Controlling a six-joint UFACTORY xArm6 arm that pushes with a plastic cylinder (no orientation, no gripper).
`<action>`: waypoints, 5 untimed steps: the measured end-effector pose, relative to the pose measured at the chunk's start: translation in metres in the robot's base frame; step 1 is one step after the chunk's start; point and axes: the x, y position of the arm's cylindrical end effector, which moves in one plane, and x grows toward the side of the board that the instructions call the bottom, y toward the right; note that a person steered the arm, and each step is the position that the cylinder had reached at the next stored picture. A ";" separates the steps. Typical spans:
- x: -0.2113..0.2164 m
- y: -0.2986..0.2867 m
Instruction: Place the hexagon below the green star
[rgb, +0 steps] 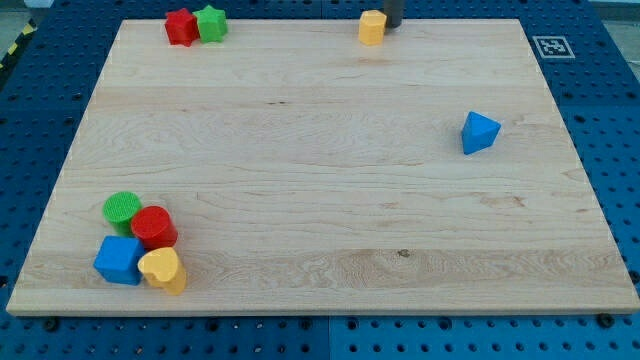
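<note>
A yellow hexagon block sits at the board's top edge, right of centre. My tip is just to the hexagon's right, close to it or touching it; only the rod's lower end shows at the view's top. The green star sits at the top left, touching a red block on its left. The hexagon is far to the right of the green star, at about the same height.
A blue triangle block lies at the right. At the bottom left is a cluster: a green cylinder, a red cylinder, a blue cube and a yellow block. The wooden board rests on a blue pegboard.
</note>
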 end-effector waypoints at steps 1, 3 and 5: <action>0.003 -0.015; 0.042 -0.021; 0.065 -0.025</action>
